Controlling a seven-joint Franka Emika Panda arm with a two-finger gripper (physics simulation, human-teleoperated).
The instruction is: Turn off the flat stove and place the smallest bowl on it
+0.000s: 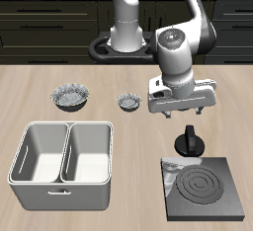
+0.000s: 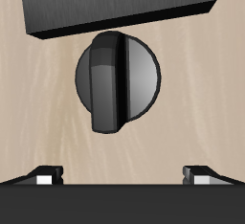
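Two spread fingertips point(image 2: 46, 174) of the gripper point(image 1: 188, 111) hover above the flat stove's point(image 1: 229, 203) black knob point(image 2: 118, 78); coils dark.

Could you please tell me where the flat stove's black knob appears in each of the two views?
Exterior view: the black knob stands at the back edge of the flat stove, below the gripper.
Wrist view: the knob fills the middle, between the stove's dark edge and the fingertips.
Shared landmark: the stove's edge beside the knob.
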